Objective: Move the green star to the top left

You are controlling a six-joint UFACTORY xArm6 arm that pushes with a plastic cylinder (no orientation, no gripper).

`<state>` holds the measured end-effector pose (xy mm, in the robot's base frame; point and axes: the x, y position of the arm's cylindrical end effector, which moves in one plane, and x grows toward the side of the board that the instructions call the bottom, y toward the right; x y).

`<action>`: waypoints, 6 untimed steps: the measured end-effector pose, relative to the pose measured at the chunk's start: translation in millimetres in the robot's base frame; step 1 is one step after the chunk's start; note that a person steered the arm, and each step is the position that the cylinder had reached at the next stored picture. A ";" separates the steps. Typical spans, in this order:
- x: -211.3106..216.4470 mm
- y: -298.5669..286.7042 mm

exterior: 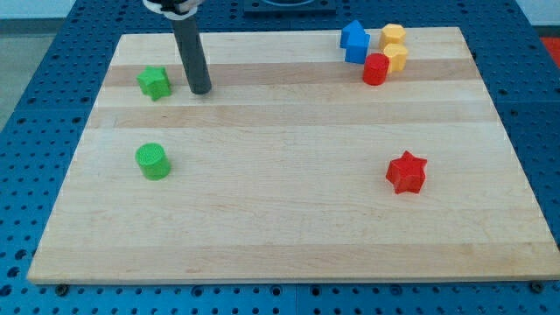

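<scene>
Near the view's top left corner of the desk (289,210), we find the green star (154,82) lying flat on the wood. Our rod has no fingers to spread or press; its lower end, my tip (201,90), rests on the desk just to the star's right, with a narrow gap between them. Below the star, well apart, stands a green cylinder (154,162). At the view's top right we see a cluster: two blue blocks (354,41), two yellow blocks (392,36) (396,58) and a red block (375,68), packed close together. A red star (406,171) sits alone toward the lower right.
</scene>
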<state>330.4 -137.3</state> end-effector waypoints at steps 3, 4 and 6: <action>9.4 -39.9; 46.4 -36.5; 28.2 -38.9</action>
<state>358.5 -176.2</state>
